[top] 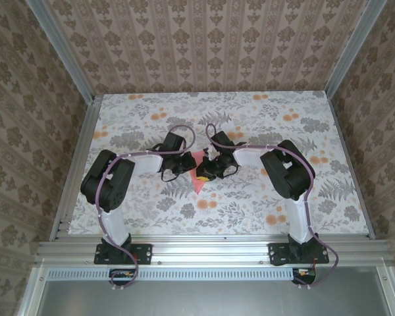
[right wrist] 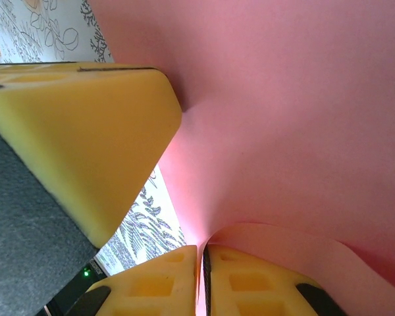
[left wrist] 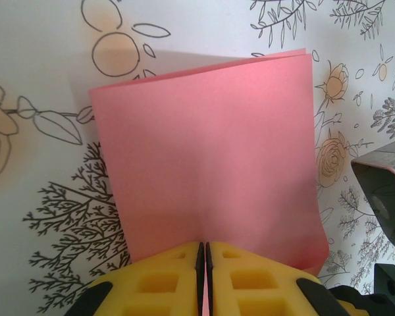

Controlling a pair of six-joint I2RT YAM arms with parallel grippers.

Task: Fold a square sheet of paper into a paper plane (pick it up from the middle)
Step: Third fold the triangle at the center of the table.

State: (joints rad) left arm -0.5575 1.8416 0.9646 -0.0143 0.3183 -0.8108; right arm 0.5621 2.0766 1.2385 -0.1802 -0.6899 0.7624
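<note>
- Pink-red and thin, the square sheet of paper [left wrist: 210, 158] is doubled over once; two layers show at its far edge, slightly out of line.
- By that, only the first centre fold looks made. Nose corners and wings are left, and nothing is slim or pointed yet.
- It is held over the middle of the worktop [top: 263, 197], well away from every edge.
- The left gripper [left wrist: 204, 260] pinches its near edge, fingers pressed together; the right gripper [right wrist: 202, 273] pinches another edge, bowing the sheet.
</note>
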